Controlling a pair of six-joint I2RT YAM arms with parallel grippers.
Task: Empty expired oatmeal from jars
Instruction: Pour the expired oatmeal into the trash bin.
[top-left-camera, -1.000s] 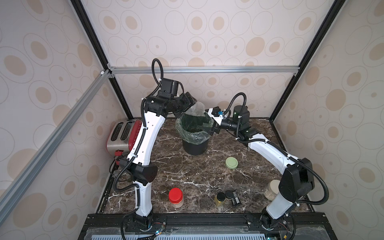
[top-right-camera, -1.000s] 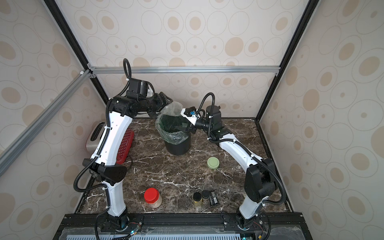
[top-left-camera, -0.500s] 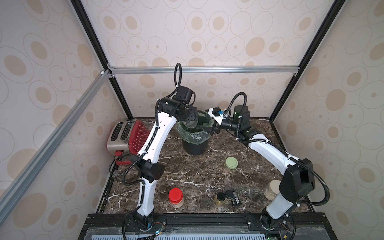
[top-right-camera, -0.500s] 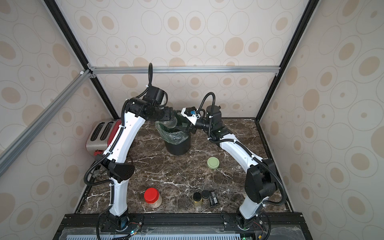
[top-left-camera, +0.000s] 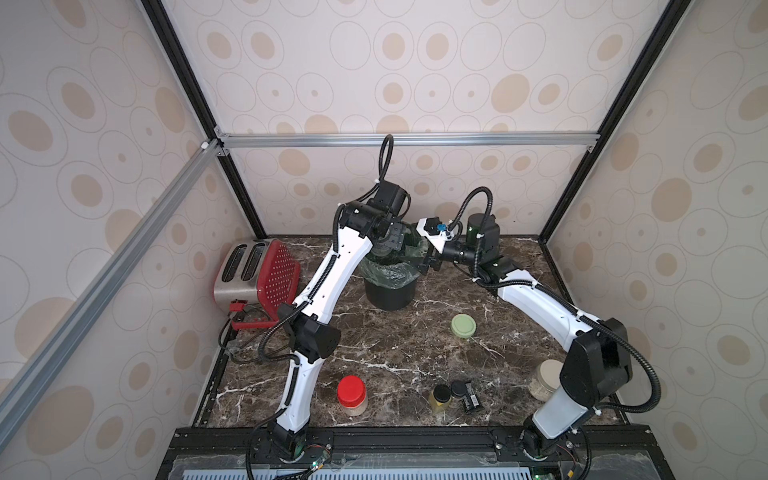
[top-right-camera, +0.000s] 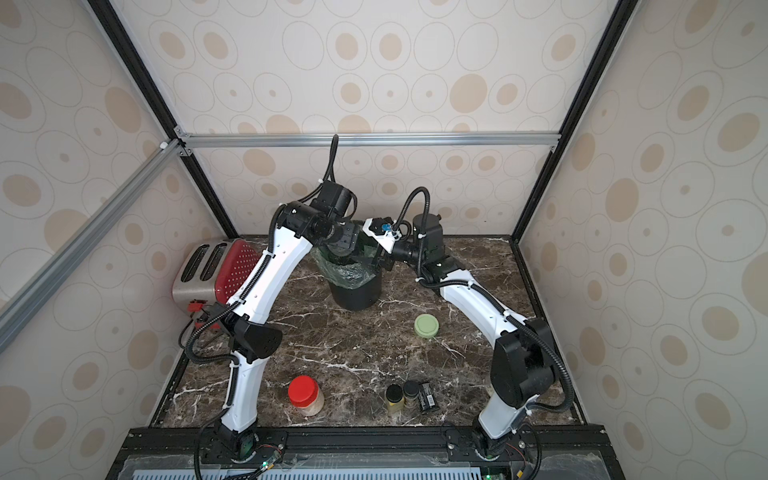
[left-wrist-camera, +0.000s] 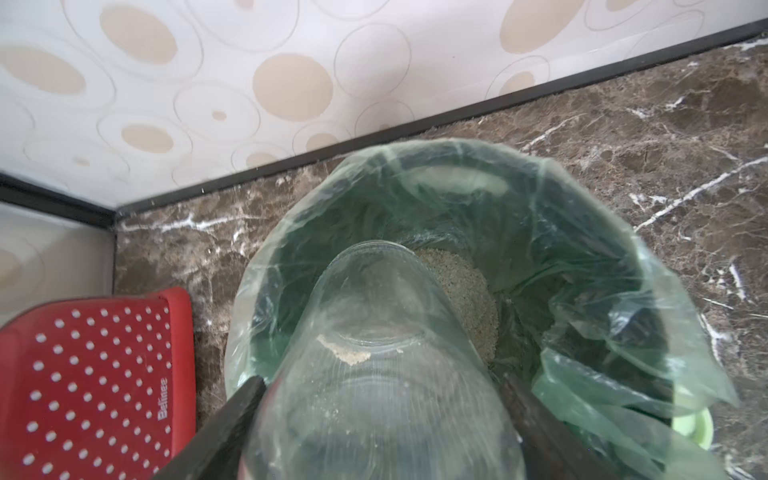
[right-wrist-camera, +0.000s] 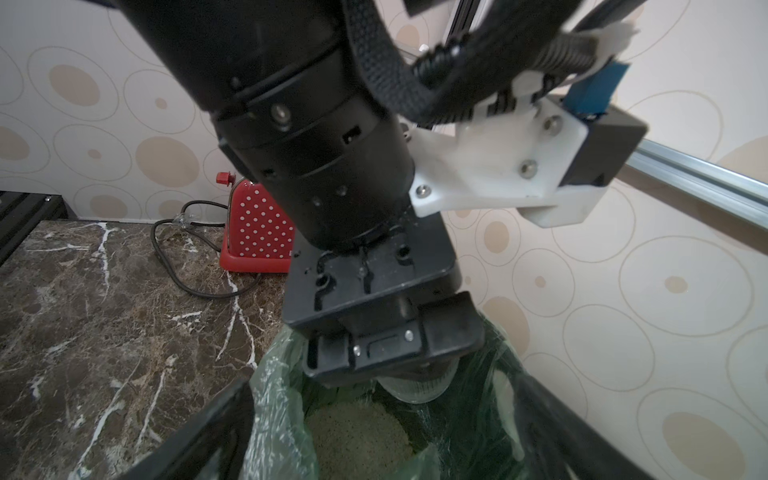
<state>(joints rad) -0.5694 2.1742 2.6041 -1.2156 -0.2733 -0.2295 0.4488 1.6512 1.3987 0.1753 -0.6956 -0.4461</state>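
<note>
Red toaster (left-wrist-camera: 83, 374), white "Belinee" lettering (left-wrist-camera: 163, 399)

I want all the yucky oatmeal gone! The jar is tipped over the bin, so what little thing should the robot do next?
Probably a small shake of the jar. The left gripper holds it mouth-down over the green bag; most oatmeal lies in there, but a few flakes cling inside the glass.
</note>
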